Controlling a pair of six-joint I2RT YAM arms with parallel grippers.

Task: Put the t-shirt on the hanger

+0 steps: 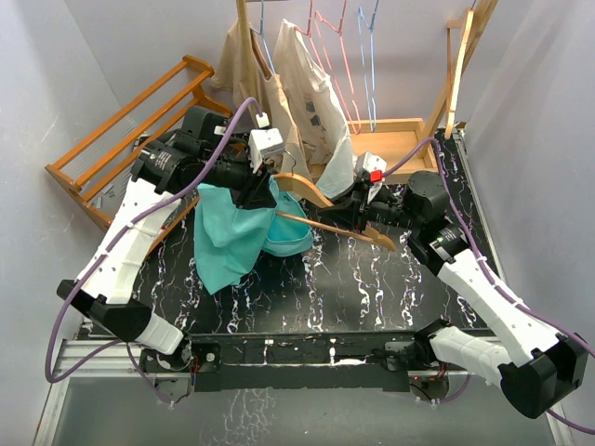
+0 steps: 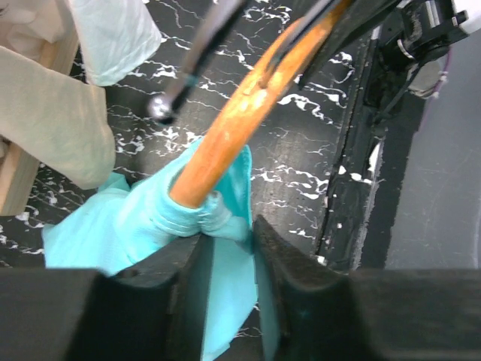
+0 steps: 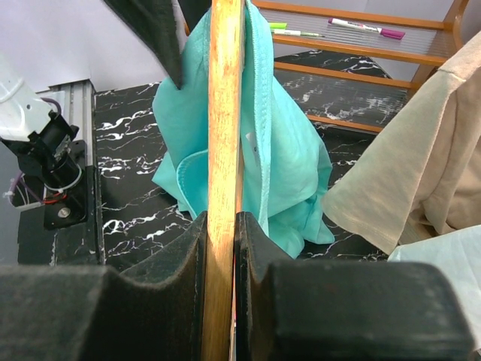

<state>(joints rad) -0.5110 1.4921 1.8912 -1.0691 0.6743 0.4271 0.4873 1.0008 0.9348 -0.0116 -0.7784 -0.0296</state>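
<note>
T-shirt [image 1: 228, 237], teal cloth, drapes wooden hanger [image 1: 344, 226] pinched by right pincer [image 3: 220, 229]; left pincer [image 2: 229, 233] closing.

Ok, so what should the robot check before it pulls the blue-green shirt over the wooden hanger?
1. Right hand clamps the hanger: ok.
2. One hanger end is inside the t-shirt: ok.
3. Left hand has shirt cloth between its fingers, firm hold: cannot tell.
4. Other hanger end is covered: not ok, it is bare.
5. Metal hook is free of cloth: ok.
</note>
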